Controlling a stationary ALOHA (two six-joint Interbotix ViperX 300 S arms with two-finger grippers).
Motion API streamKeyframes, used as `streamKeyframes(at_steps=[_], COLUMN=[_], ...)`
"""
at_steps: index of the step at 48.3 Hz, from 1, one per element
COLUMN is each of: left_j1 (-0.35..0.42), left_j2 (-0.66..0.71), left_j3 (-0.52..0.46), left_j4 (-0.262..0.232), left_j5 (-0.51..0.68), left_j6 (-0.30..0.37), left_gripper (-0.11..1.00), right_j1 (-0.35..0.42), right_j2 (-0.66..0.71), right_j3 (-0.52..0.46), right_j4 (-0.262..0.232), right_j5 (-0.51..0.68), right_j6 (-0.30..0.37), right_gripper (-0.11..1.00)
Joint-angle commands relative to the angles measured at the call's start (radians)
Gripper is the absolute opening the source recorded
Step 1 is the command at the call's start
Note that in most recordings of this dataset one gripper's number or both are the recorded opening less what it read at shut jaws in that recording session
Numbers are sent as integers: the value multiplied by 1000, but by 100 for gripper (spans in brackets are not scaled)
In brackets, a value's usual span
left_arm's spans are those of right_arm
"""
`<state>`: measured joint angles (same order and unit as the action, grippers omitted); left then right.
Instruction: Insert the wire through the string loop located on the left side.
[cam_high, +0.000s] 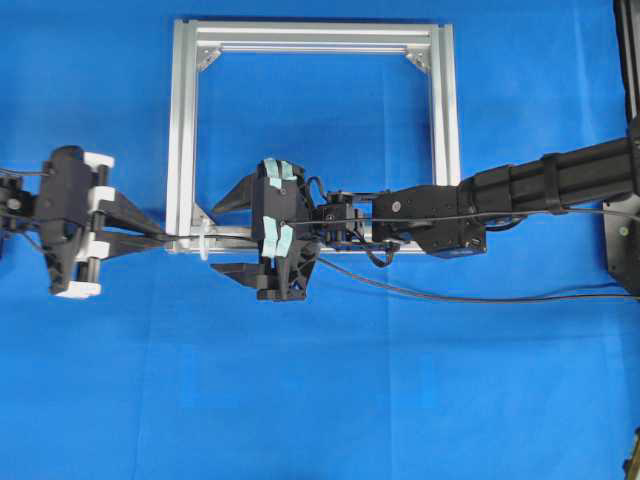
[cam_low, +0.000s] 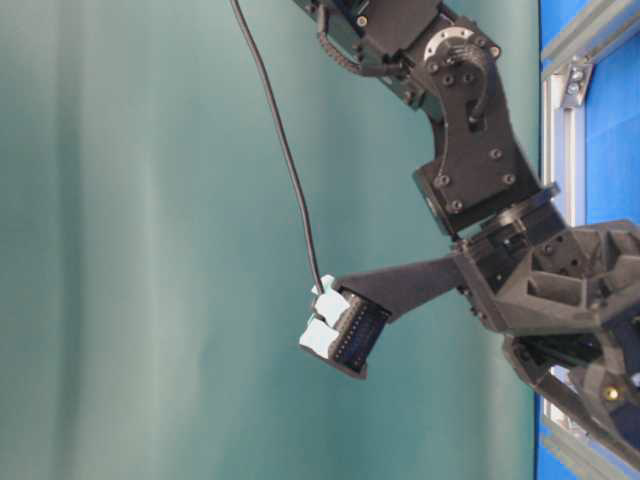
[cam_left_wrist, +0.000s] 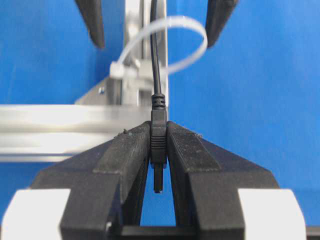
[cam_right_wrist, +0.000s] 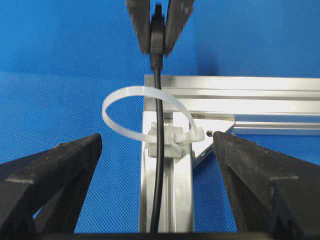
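Observation:
My left gripper (cam_left_wrist: 158, 142) is shut on the slim black plug at the end of the wire (cam_left_wrist: 155, 65). The wire runs from the plug through the white string loop (cam_left_wrist: 192, 42) tied at the silver frame's (cam_high: 185, 120) lower-left corner. In the right wrist view the wire (cam_right_wrist: 159, 150) passes under the string loop (cam_right_wrist: 125, 95) and lies along the frame bar. My right gripper (cam_right_wrist: 157, 145) stands open, its fingers straddling the bar and the wire without touching them. From overhead, the left gripper (cam_high: 165, 237) sits just left of the string loop (cam_high: 203, 240), and the right gripper (cam_high: 215, 237) is around it.
Blue cloth covers the table. The frame's (cam_right_wrist: 250, 90) triangular corner bracket (cam_right_wrist: 220, 132) lies beside the loop's clasp. A thin black cable (cam_high: 450, 297) trails right across the cloth towards the right arm's base. The right arm (cam_high: 520, 190) stretches over the frame's lower bar.

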<state>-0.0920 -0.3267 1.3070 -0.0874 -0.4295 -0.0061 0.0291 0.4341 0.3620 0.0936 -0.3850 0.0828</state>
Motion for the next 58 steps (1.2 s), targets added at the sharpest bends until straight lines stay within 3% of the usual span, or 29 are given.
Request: streamKeyframes(at_steps=[1, 30, 58], left_j1=[2, 2, 2], left_j2=[-74, -541, -526], left_j3=[21, 97, 98], left_j4=[2, 2, 2], left_j5=[31, 380, 385], left_j6=[-5, -107, -110], left_gripper=[8, 8, 8], right_j1=[0, 0, 3], right_j2=[-29, -31, -29], right_j3=[-6, -5, -5], right_j4=[3, 2, 2], right_j5=[-3, 0, 0], right_j6=[2, 2, 0], right_gripper=[93, 93, 93])
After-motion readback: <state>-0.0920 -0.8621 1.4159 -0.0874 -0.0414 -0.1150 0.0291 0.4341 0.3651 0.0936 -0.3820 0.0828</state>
